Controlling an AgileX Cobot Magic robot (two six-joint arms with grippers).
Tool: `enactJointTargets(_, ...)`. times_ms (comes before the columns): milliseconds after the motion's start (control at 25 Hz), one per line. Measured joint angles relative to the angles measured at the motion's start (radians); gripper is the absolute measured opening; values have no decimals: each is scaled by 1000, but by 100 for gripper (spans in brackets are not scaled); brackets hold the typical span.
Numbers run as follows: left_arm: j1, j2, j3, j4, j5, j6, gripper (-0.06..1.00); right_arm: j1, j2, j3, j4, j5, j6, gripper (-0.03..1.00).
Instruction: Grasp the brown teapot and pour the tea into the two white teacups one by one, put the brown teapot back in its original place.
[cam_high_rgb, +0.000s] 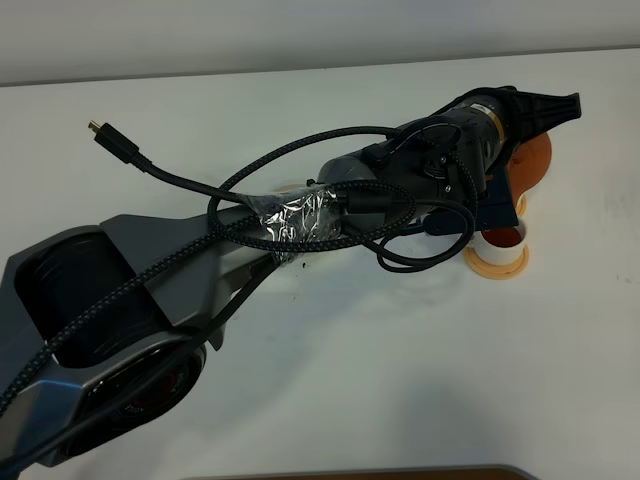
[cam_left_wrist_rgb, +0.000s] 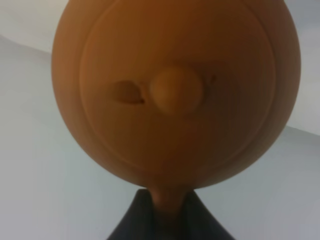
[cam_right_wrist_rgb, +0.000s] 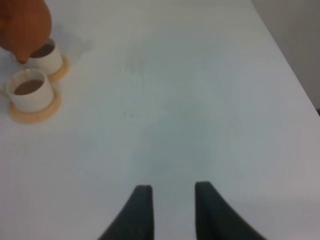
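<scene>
Left gripper (cam_left_wrist_rgb: 167, 207) clamped on the loop handle of the brown teapot (cam_left_wrist_rgb: 175, 125), teapot lifted with its spout pointing down over the two white teacups (cam_right_wrist_rgb: 30, 90), both cups holding brown tea on orange saucers (cam_right_wrist_rgb: 30, 116), right gripper (cam_right_wrist_rgb: 172, 200) parted and empty above the white table (cam_right_wrist_rgb: 200, 100).

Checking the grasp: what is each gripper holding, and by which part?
Left gripper holds the brown teapot by its handle; right gripper holds nothing.

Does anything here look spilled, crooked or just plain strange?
No spill shows: the table around the two white teacups looks dry. One oddity: a black cable on the left arm ends in a loose plug, connected to nothing.
</scene>
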Motion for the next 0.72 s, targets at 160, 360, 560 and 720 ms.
enactJointTargets(160, 0, 0, 0, 0, 0, 0, 14, 0, 0, 0, 0, 0, 0, 24)
enactJointTargets(360, 0, 0, 0, 0, 0, 0, 14, 0, 0, 0, 0, 0, 0, 24)
enactJointTargets(560, 0, 0, 0, 0, -1, 1, 14, 0, 0, 0, 0, 0, 0, 24)
enactJointTargets(720, 0, 0, 0, 0, -3, 24, 14, 0, 0, 0, 0, 0, 0, 24)
